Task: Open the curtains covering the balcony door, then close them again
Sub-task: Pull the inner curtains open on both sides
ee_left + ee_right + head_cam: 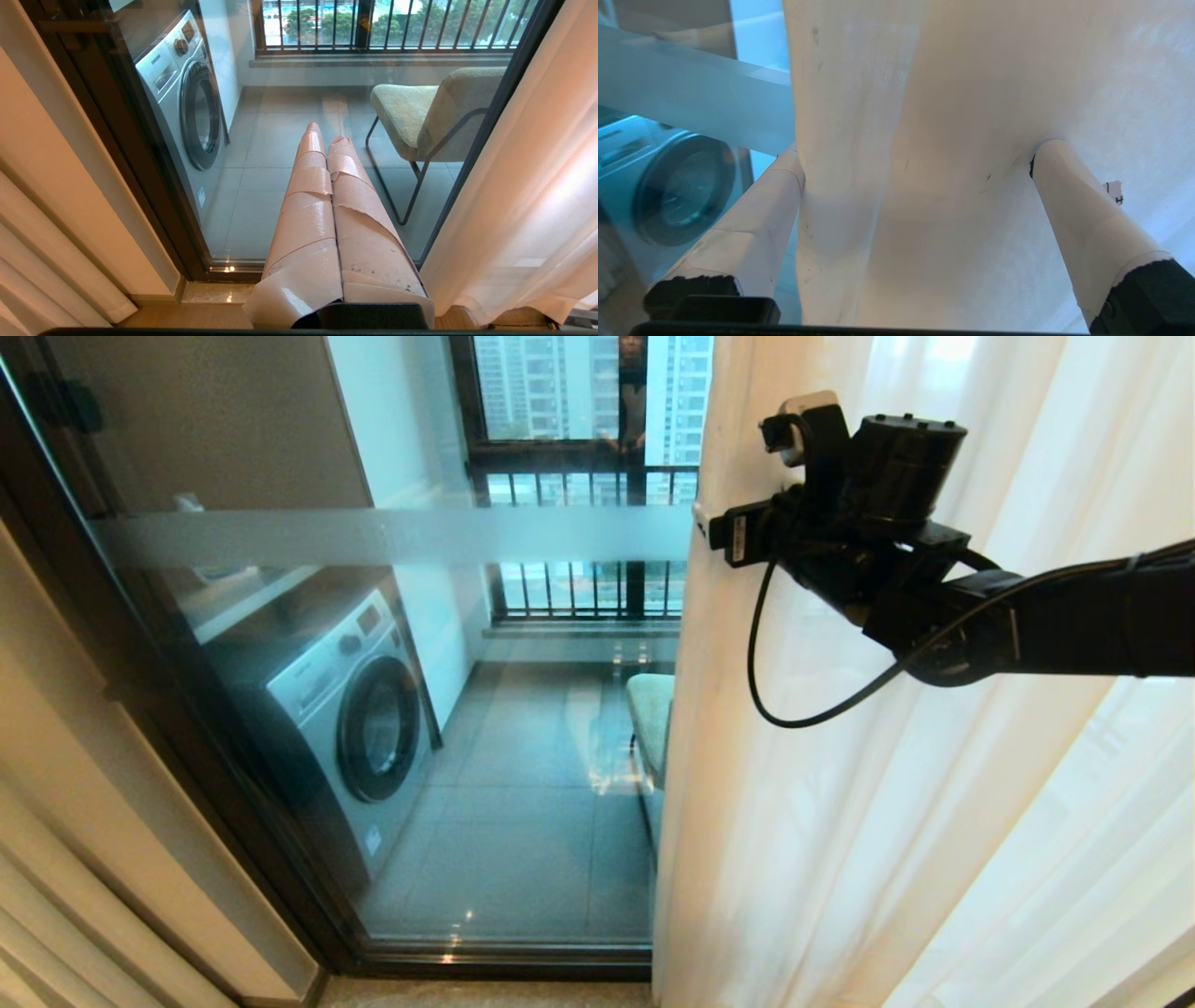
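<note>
At the far left of the head view hangs a thick beige drape [56,859], pulled aside against the wall, its pleats running down to the floor. Just beside it stands the dark frame of the balcony door [187,728], and the glass is uncovered across the left and middle of the view, with a frosted band [392,535] running level across it. Behind the glass a washing machine [350,709] stands against the balcony's left wall on grey floor tiles [523,821]. Farther back is a window with black railing bars [583,588], and a green-cushioned chair [651,714] shows partly at the edge of the sheer.

The left gripper [327,140] is seen only in its own wrist view, low in front of the door, its tape-wrapped fingers pressed together with nothing between them, pointing toward the glass and the chair [430,112].

To the right, the white sheer curtain [887,821] covers the rest of the door from its leading edge [695,644] outward. The right arm reaches in from the right at the height of the frosted band, and the right gripper [915,158] stands spread wide at that leading edge. In the right wrist view a fold of the sheer [924,116] lies between the two taped fingers [752,224], which are well apart and not pinching the fabric.
</note>
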Available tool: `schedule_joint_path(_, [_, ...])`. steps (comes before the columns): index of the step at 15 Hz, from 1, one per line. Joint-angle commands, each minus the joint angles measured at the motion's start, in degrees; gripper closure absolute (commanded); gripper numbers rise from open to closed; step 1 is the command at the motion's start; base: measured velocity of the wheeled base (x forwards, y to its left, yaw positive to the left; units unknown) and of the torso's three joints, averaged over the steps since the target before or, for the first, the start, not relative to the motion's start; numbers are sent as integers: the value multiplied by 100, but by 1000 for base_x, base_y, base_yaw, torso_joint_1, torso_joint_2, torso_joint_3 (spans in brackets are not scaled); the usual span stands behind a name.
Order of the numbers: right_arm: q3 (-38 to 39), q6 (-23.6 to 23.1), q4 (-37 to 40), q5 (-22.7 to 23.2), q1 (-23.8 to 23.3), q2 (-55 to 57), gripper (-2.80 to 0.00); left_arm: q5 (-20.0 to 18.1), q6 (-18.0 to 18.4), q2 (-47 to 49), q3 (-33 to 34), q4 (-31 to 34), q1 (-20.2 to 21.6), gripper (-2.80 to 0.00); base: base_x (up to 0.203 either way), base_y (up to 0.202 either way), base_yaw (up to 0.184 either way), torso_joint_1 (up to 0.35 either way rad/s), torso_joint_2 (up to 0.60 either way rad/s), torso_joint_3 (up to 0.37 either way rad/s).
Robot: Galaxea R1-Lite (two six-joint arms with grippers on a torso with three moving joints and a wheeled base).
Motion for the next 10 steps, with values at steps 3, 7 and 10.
schedule_joint_path(3, [-52, -34, -71, -7, -197, 73, -280, 0, 0, -2, 1, 8, -1, 0, 0, 0, 0, 0, 0, 0])
schedule_joint_path(7, [-220, -10, -45, 2, -269, 111, -280, 0, 0, -2, 1, 8, -1, 0, 0, 0, 0, 0, 0, 0])
schedule_joint_path(10, [-220, 18, -54, 27, -279, 102, -280, 0, 0, -2, 1, 8, -1, 0, 0, 0, 0, 0, 0, 0])
